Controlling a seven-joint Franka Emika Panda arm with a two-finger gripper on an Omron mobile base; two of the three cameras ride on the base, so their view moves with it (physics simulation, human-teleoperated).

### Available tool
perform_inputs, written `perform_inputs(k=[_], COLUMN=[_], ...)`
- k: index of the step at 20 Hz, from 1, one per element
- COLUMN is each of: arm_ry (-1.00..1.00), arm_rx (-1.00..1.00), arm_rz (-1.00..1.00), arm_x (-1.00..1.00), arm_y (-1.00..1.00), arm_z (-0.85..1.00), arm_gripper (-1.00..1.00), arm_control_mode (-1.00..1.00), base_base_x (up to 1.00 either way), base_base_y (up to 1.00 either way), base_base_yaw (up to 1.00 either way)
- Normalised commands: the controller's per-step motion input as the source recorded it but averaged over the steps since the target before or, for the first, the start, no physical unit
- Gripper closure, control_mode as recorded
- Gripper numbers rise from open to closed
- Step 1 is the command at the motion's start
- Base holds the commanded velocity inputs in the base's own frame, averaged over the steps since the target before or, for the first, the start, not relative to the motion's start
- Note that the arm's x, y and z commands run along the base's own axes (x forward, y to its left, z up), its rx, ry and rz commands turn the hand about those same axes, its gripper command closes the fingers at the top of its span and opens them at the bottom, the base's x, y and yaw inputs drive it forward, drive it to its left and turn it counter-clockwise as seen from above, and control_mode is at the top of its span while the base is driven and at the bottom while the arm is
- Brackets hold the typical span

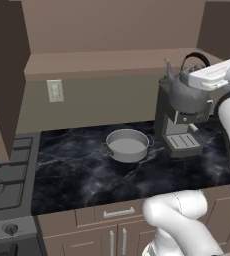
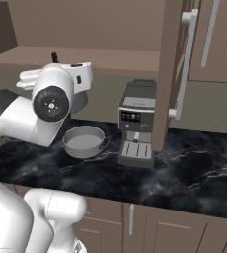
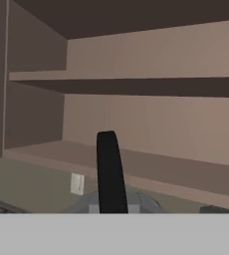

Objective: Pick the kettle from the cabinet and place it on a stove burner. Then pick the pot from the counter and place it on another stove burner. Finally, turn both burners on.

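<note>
Above the black marble counter (image 1: 77,170), in front of the open cabinet (image 3: 151,124), my gripper (image 1: 207,80) is clenched on the black arched handle of the grey kettle (image 1: 184,92), which hangs in the air in front and to the left of the coffee machine (image 1: 179,130). The wide grey pot (image 1: 127,145) sits on the counter just left of that machine. The stove burners (image 1: 7,170) lie further left, well apart from the kettle.

Arm raised, elbow bent; tool (image 1: 194,95) clamped shut, held high.
</note>
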Motion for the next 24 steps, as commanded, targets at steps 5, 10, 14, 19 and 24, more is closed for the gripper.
perform_inputs(k=[5, 10, 14, 19, 24], arm_ry=[0.0, 0.0, 0.0, 0.0, 0.0], arm_rx=[0.0, 0.0, 0.0, 0.0, 0.0], arm_rz=[0.0, 0.0, 0.0, 0.0, 0.0], arm_x=[-0.28, -0.02, 0.0, -0.01, 0.0], arm_y=[0.1, 0.0, 0.0, 0.0, 0.0], arm_z=[-0.06, 0.0, 0.0, 0.0, 0.0], arm_gripper=[1.0, 1.0, 1.0, 1.0, 1.0], arm_control_mode=[-1.0, -1.0, -1.0, 1.0, 1.0], base_base_x=[0.0, 0.0, 0.0, -0.24, -0.7], base_base_y=[0.0, 0.0, 0.0, 0.0, 0.04], base_base_yaw=[0.0, 0.0, 0.0, 0.0, 0.0])
